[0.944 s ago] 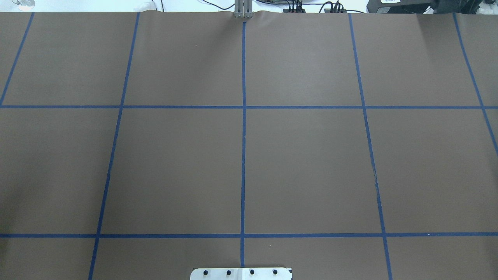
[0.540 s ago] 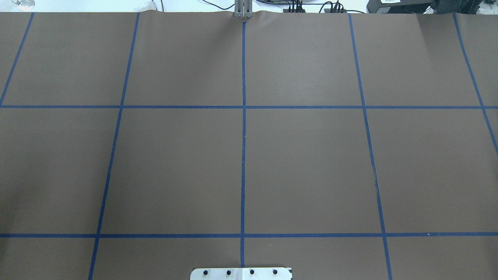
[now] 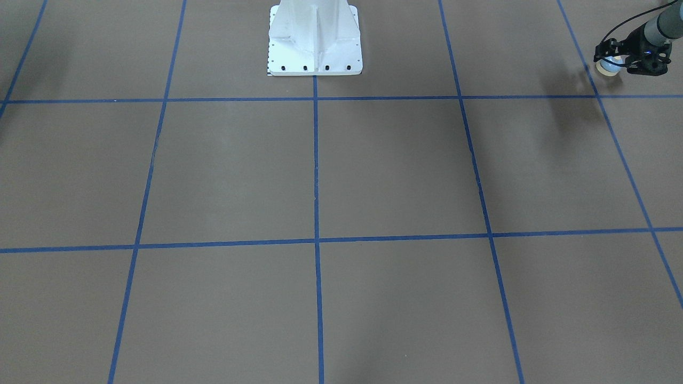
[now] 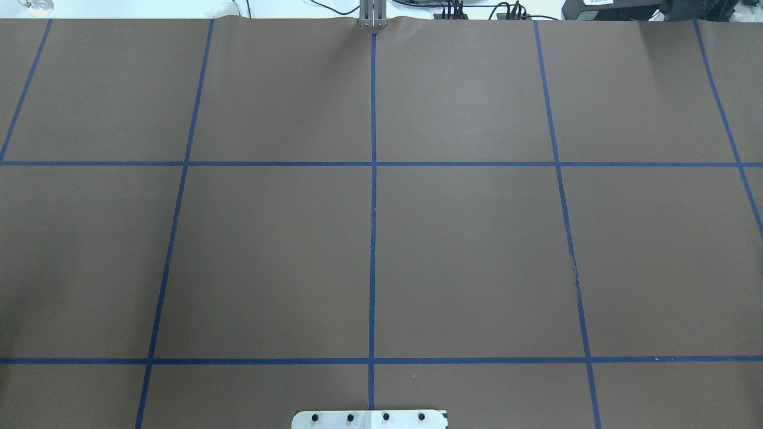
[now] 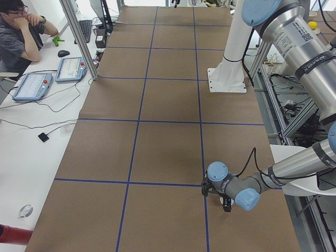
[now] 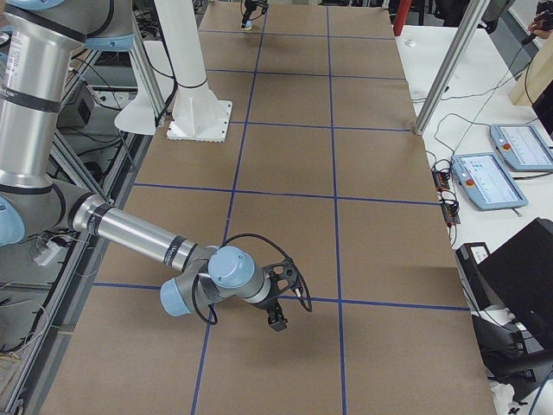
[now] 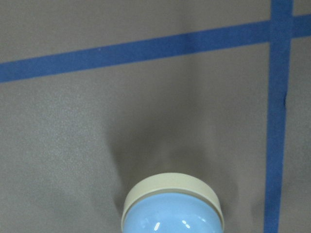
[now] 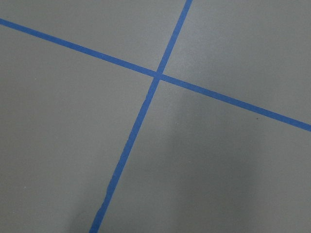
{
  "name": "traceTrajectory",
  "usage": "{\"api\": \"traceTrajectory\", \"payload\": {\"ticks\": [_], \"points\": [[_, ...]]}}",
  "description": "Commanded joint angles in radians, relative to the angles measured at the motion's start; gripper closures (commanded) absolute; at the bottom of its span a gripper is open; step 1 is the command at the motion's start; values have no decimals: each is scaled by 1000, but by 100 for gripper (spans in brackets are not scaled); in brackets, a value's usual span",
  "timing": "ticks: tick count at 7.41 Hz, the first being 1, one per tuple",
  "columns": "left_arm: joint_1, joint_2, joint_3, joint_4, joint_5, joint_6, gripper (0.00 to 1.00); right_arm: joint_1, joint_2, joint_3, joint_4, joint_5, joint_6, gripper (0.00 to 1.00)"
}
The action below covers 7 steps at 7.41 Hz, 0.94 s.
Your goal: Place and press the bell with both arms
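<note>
The light-blue bell (image 3: 607, 66) with its cream base sits between the fingers of my left gripper (image 3: 613, 61) at the table's near-left part, close to a blue tape crossing. The shadow lies off to the side, but the bell rests on the brown table cover. In the left wrist view the bell (image 7: 172, 211) fills the bottom edge and no fingers show. My right gripper (image 6: 278, 318) hangs low over a tape line near the table's right end. It shows only in the exterior right view, and it is open. The overhead view shows neither arm.
The white bolted pedestal (image 3: 315, 37) stands at the robot's side of the table. Blue tape lines (image 4: 372, 238) divide the brown cover into squares. An operator (image 5: 21, 31) sits beside a side desk with teach pendants (image 5: 68, 68) and cables.
</note>
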Motion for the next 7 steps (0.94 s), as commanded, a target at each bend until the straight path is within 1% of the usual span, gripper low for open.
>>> {"api": "traceTrajectory", "payload": {"ticks": [1,6,7], "points": [[11,-22,16,1,0,0,1,0,-8,0,14,1,1,0],[26,-22,35,1,0,0,2,0,-8,0,14,1,3,0],[26,-22,35,0,2,0,17,0,-6,0,14,1,4,0]]}}
